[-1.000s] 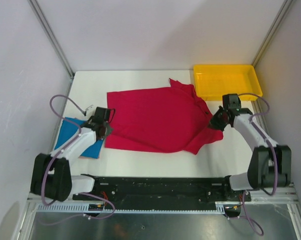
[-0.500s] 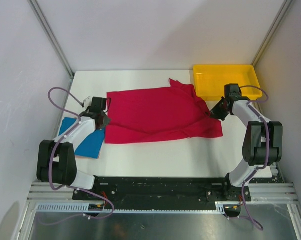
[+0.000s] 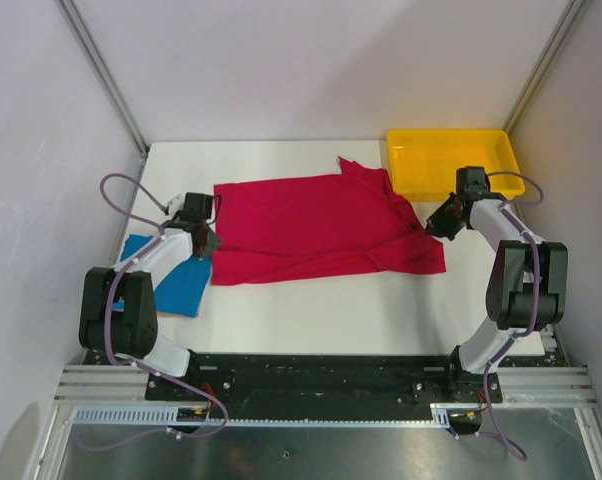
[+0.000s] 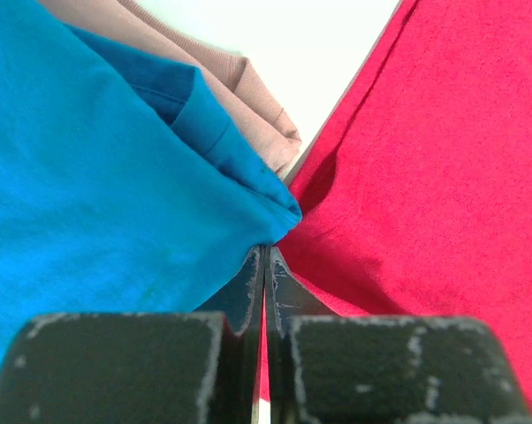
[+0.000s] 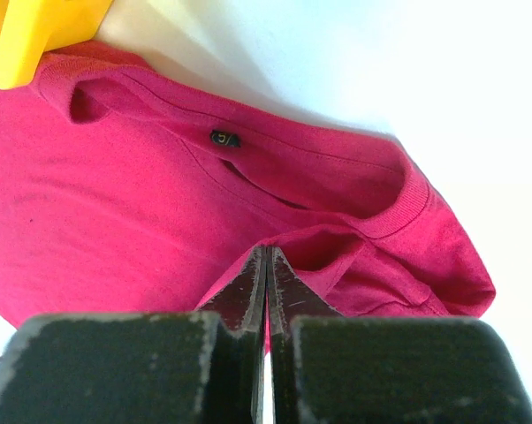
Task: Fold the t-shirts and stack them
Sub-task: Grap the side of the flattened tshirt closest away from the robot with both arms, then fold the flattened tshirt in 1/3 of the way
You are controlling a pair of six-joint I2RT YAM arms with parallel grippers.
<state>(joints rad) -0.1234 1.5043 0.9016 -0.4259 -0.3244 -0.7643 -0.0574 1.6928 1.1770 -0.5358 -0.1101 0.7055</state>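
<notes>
1. At the left edge of the surface (image 3: 281, 312), the blue t-shirt (image 3: 179, 285) is partly covered by the left arm in the overhead view, so its full outline cannot be read there.
2. Beneath the blue t-shirt, the left wrist view shows a tan ribbed cloth (image 4: 248, 75). What it is cannot be made out, and the overhead view does not resolve it.
3. Across the middle of the surface lies the red t-shirt (image 3: 321, 225), spread wide, with a fold line along its near side. One sleeve points toward the far edge, just beside the yellow tray (image 3: 451, 133) in the far right corner.
4. The left tool (image 3: 203, 240) sits at the red t-shirt's left edge, where that edge meets a corner of the blue one. Its fingers are clenched, with a sliver of red in the slit between them, so it is grasping the red cloth.
5. The right tool (image 3: 439, 222) sits at the red t-shirt's right end, near the tray. It is also clenched. The right wrist view shows a ridge of red cloth drawn up into its tips.
6. Only the right wrist view clearly shows the collar (image 5: 412, 190) and a small dark label (image 5: 224, 139) inside it. From overhead, that area is in view beside the tool, but small.
7. Only the left wrist view shows the blue corner touching the red cloth.
</notes>
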